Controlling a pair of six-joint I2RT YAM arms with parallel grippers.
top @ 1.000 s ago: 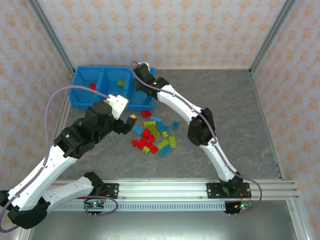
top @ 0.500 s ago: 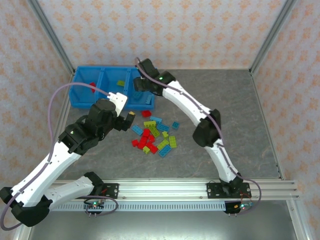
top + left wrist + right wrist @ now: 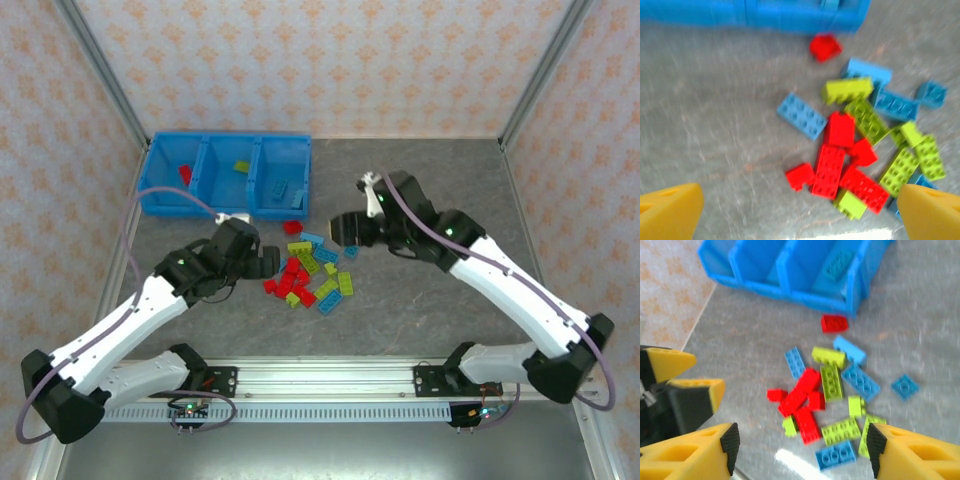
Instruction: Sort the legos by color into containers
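Note:
The legos [image 3: 310,270] lie in a loose red, lime and light blue pile mid-table. The containers are a blue three-compartment tray [image 3: 200,202] at the back left. A red brick [image 3: 185,172] lies in its left compartment, a lime one [image 3: 242,166] in the middle and two blue ones [image 3: 283,187] in the right. My left gripper [image 3: 268,262] hangs open at the pile's left edge, over the red bricks [image 3: 832,167]. My right gripper [image 3: 345,232] stands open above the pile's right side, over the legos [image 3: 832,400], with nothing between its fingers [image 3: 912,452].
A lone red brick [image 3: 292,227] lies just in front of the tray. A single blue brick [image 3: 351,250] sits right of the pile. Metal frame posts and patterned walls enclose the table, with a rail [image 3: 330,380] along its near edge.
My right gripper has pulled back from over the tray's right compartment to the pile's right side and opened. My left gripper has dropped lower toward the pile's left edge.

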